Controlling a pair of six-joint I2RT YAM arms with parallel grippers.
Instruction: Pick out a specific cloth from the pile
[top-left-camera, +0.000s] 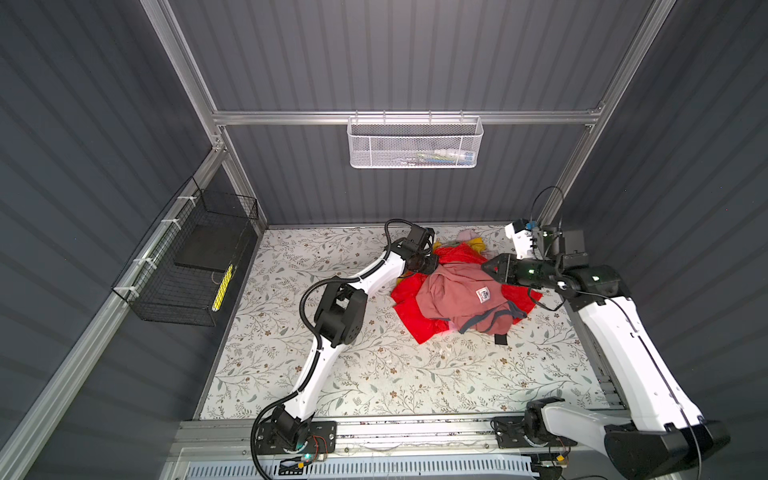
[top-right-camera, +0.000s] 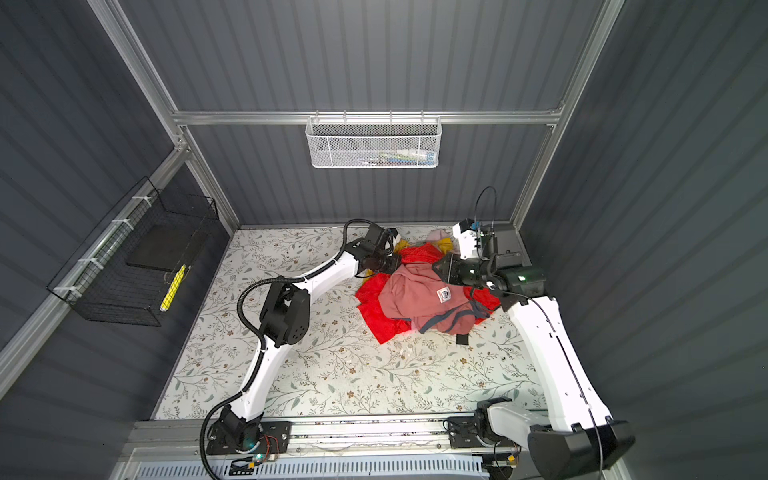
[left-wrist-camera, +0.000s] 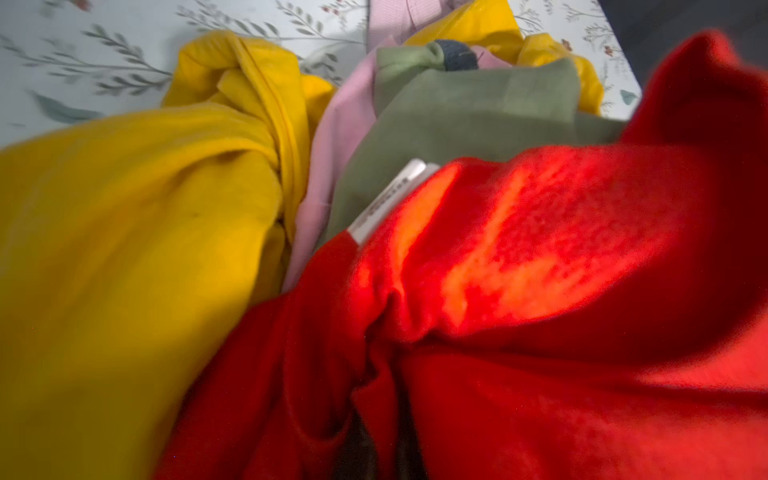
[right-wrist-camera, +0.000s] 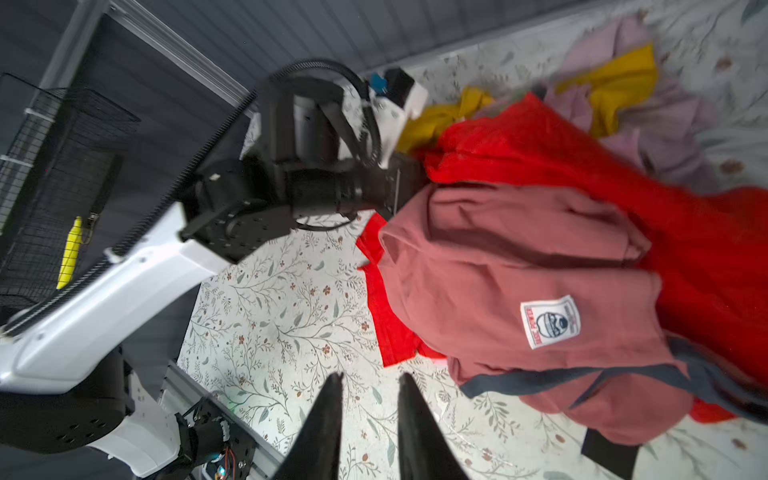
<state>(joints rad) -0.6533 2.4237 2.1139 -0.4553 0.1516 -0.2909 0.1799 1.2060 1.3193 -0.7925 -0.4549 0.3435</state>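
Pink cloth (top-left-camera: 453, 297) lay on top of pile (top-left-camera: 405, 316), right of middle on worktop (top-left-camera: 332, 374). Looked soft, light, floppy. Best hold seemed loose grey band (right-wrist-camera: 540, 376). Right fingers (right-wrist-camera: 328, 415) apart, empty. Left fingers together, seemed pinching red garment (left-wrist-camera: 540, 374).

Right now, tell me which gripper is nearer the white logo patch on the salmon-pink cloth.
Left. The right gripper hangs high above the cloth; the left gripper sits nearer, at the red garment's far-left edge.
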